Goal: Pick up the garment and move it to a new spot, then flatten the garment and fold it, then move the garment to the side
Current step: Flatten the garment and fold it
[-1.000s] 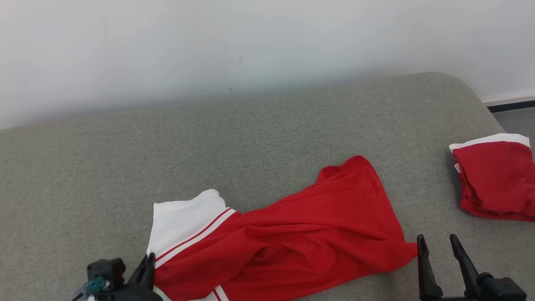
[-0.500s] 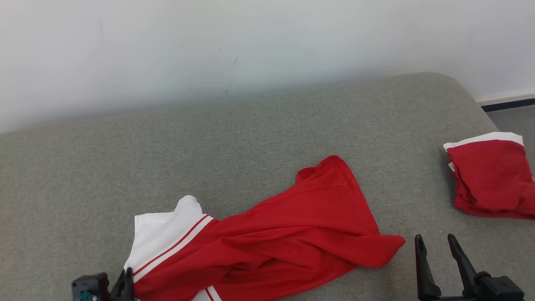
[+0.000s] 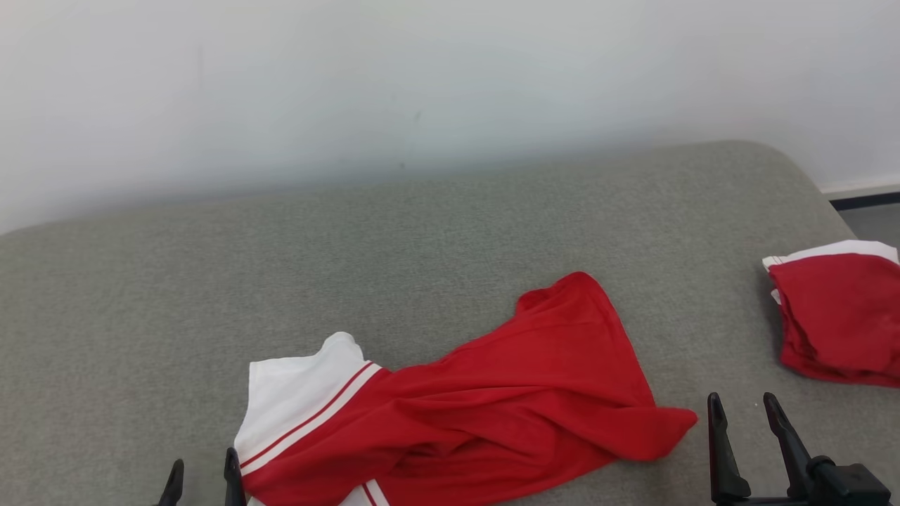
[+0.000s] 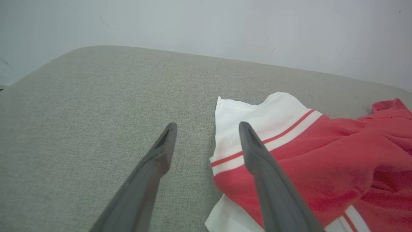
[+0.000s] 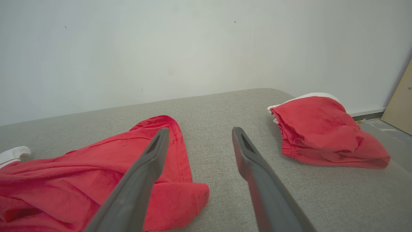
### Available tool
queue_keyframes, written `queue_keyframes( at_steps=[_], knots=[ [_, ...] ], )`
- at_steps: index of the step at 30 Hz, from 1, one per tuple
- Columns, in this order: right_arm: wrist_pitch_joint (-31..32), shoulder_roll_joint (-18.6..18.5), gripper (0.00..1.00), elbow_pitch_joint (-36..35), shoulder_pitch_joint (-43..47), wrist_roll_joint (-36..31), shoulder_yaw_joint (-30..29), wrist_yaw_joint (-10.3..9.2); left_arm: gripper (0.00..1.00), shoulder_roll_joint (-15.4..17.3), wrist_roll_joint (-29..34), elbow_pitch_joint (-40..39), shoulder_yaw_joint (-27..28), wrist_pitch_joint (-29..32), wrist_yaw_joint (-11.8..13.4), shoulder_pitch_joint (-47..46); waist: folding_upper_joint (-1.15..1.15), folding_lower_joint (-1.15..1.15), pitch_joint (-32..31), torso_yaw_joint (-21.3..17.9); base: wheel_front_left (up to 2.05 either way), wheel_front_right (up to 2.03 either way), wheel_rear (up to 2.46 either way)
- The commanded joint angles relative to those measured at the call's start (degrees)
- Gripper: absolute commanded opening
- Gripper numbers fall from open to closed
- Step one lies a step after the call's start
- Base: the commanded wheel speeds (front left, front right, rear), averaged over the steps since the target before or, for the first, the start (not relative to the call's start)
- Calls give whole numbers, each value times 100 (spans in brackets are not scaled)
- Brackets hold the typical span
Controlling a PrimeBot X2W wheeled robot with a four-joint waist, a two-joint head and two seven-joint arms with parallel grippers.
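So the left fingers (image 4: 257, 161) had been pinched on the white hem a second earlier, and now they'd let go and stood spread wide, holding nothing. The red-and-white garment (image 3: 492, 407) lay crumpled on the grey bench (image 3: 281, 246), striped hem just beside them. The right fingers (image 5: 252, 170) were spread too and empty, between the garment's red end and a folded red pile (image 3: 837, 316).

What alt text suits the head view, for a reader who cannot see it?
A crumpled red garment with a white striped end lies on a grey padded surface. The open left gripper stands beside its white end, the open right gripper off its red end. A folded red garment sits far right.
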Motion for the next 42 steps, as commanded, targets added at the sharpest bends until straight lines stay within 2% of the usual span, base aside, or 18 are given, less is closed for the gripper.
queue_keyframes(
  at_steps=[1, 9, 14, 21, 27, 42],
  knots=[
    [6, -3, 100, -20, 2, -19, -10, -16, 100, -39, 59, -88, 41, -47, -45, 113, 0, 0, -58, 92, 0, 0, 0],
    [-68, -2, 100, 62, 37, 59, 89, -16, 100, -465, 890, -1154, 762, -57, -514, 630, 0, 0, -202, 318, 0, 0, 0],
    [-130, -26, 100, 184, 104, 12, 204, -16, 100, -632, 1367, -1285, 1081, -59, -796, 870, 0, 0, -300, 384, 0, 0, 0],
    [-200, -87, 100, 361, 132, 54, 263, -16, 100, -741, 1619, -1216, 1265, -59, -1054, 1028, 0, 0, -416, 409, 0, 0, 0],
    [-208, -157, 100, 508, 156, 140, 333, -16, 100, -789, 1647, -1254, 1368, -59, -1155, 1091, 0, 0, -462, 442, 0, 0, 0],
    [-115, -142, 100, 595, 61, 143, 262, -16, 100, -822, 1687, -1252, 1384, -59, -1191, 1004, 0, 0, -388, 448, 0, 0, 0]
  ],
)
